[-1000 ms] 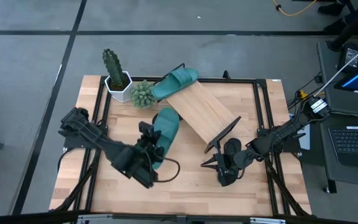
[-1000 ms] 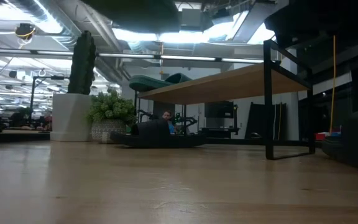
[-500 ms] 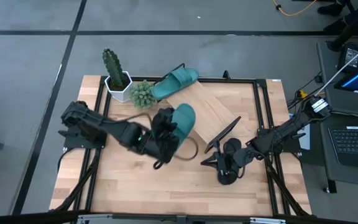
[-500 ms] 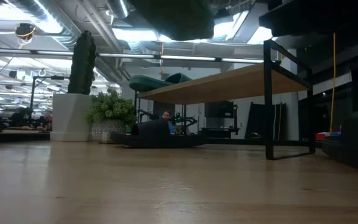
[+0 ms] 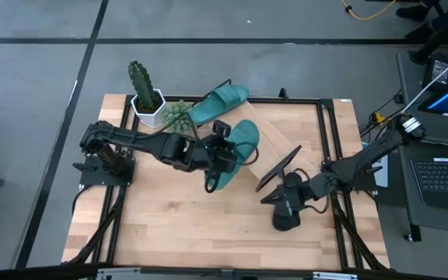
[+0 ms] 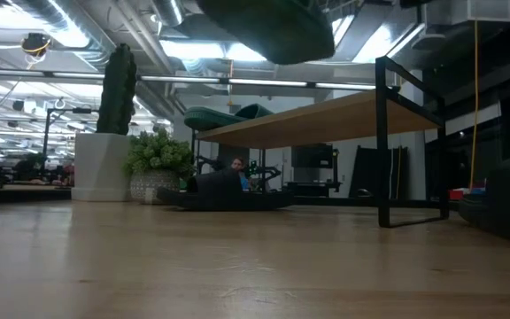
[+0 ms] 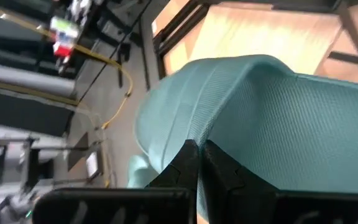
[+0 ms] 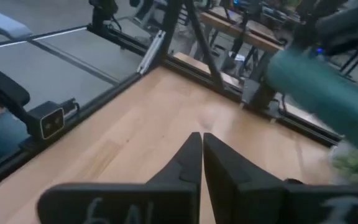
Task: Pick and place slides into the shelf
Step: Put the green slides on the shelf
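Now, with your left claw (image 5: 222,152) clamped on the teal slide (image 5: 238,148), lower it flat onto the shelf (image 5: 264,137) beside its mate (image 5: 218,102); your right claw (image 8: 201,163) waits closed and empty.

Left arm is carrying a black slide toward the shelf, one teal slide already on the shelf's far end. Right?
Not quite: the slide in the left gripper is teal, not black, as the high view shows. The rest holds: it is held over the shelf, and another teal slide sits on its far end.

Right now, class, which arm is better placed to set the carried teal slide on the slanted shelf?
The left. The left gripper grips the teal green slide sandal above the slanted light-wood shelf board. The right gripper is raised beside the shelf, holding nothing.
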Tool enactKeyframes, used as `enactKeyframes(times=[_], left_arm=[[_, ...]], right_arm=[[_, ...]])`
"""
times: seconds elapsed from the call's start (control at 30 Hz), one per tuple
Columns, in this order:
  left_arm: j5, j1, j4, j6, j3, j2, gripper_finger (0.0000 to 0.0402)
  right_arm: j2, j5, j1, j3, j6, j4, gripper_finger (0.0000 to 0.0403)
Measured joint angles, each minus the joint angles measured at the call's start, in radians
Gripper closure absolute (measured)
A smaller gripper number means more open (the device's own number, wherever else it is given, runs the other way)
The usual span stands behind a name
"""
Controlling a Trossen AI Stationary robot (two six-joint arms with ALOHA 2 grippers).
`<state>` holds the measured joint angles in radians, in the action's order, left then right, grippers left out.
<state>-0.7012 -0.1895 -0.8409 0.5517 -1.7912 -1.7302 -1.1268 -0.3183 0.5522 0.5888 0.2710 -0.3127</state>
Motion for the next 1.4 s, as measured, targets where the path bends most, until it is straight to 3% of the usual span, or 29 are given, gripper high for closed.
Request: enactKeyframes(times=[0.17,0.3,0.43,0.67,1.07,1.2,1.4], left_arm=[[0.123,0.077,0.046,0.071,0.000,0.000,0.0401],[0.177,0.141,0.079,0.128,0.000,0.000,0.0401],[0.327,0.197,0.108,0.184,0.001,0.000,0.0401],[0.439,0.265,0.146,0.219,0.002,-0.004,0.0401],[0.461,0.354,0.391,0.294,0.210,-0.006,0.0401],[0.567,0.398,0.409,0.300,0.212,-0.005,0.0401],[0.629,0.455,0.411,0.350,0.212,-0.005,0.0401]], right_arm=[[0.088,-0.128,-0.002,0.000,-0.013,0.150,0.0384],[0.134,-0.134,-0.001,0.000,-0.032,0.206,0.0384],[0.164,-0.137,-0.003,0.000,-0.040,0.260,0.0384],[0.210,-0.140,-0.030,0.000,-0.058,0.294,0.0384],[0.223,-0.139,-0.072,0.000,-0.084,0.362,0.0384],[0.223,-0.139,-0.082,0.000,-0.085,0.364,0.0384],[0.223,-0.139,-0.092,0.000,-0.084,0.364,0.0384]])
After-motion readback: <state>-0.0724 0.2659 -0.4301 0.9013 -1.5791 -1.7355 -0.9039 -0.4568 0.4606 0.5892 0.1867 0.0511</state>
